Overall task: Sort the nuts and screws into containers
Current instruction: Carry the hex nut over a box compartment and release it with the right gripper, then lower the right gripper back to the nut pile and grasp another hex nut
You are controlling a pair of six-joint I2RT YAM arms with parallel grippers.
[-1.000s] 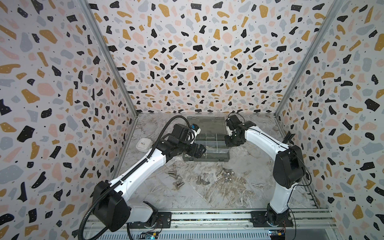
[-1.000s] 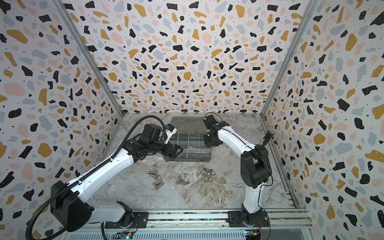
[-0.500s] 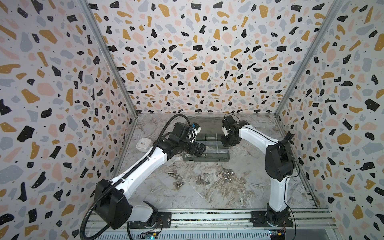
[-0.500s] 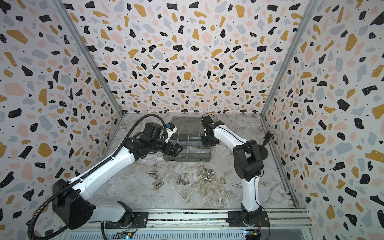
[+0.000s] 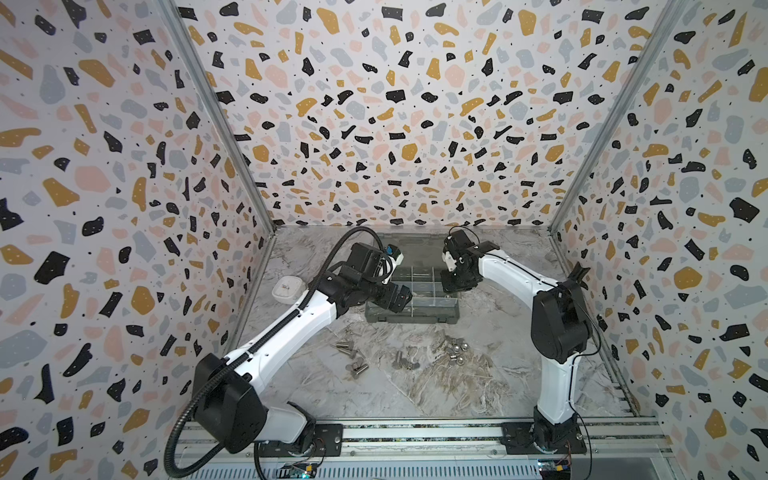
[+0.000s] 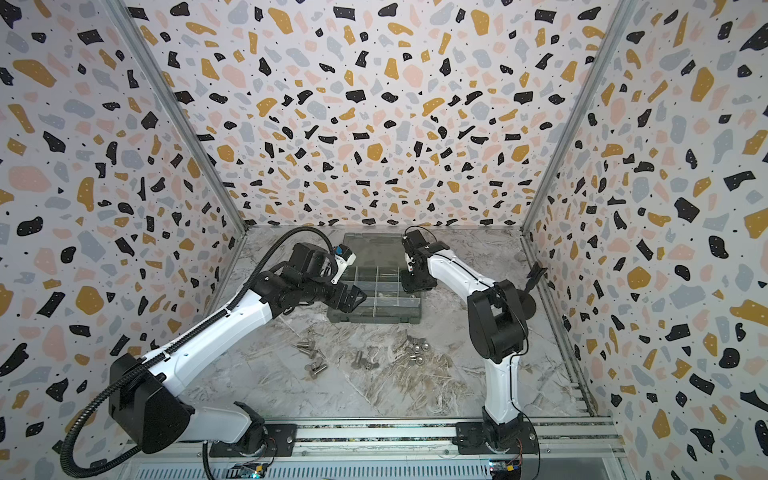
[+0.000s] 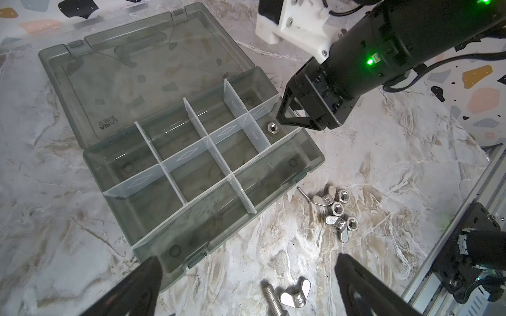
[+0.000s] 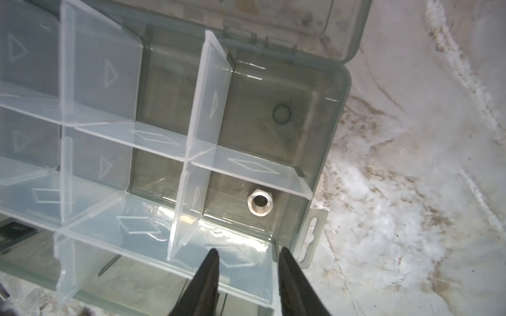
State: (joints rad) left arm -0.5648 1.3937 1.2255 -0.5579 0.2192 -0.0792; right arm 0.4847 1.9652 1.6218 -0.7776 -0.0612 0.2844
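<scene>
Between the black fingers point(image 8: 205, 281) of the right gripper point(image 8: 247, 250), a modest gap and nothing held; tips poised just above the right-hand end of the translucent grey plastic organiser box point(image 8: 336, 136). Just beyond those tips and clear of them, one small silver hexagonal nut point(image 8: 259, 202), lying flat with its bore upward on the floor of the end compartment point(image 8: 230, 202) in the box's middle row, fenced by thin clear plastic dividers point(image 8: 210, 109). Same nut in the left wrist view, just beside that gripper, not touching. Behind the compartments, the box's hinged grey lid point(image 7: 137, 71), folded back flat on the marbled grey tabletop point(image 7: 383, 164). At the left gripper point(image 7: 246, 257), black fingers point(image 7: 137, 290) spread wide with nothing between them, hanging above the left part of the box. Farther out, on the tabletop in front of the box and well apart from both grippers, the loose hardware: small silver round-headed metal screws point(image 5: 349, 357) in a scatter to the left, one more screw with a winged nut near the middle, and a tight cluster of shiny silver hexagonal and winged nuts point(image 7: 336, 210) to the right. Far left, by the side wall, a small white rounded-square case point(image 5: 286, 289) beside the left arm.
</scene>
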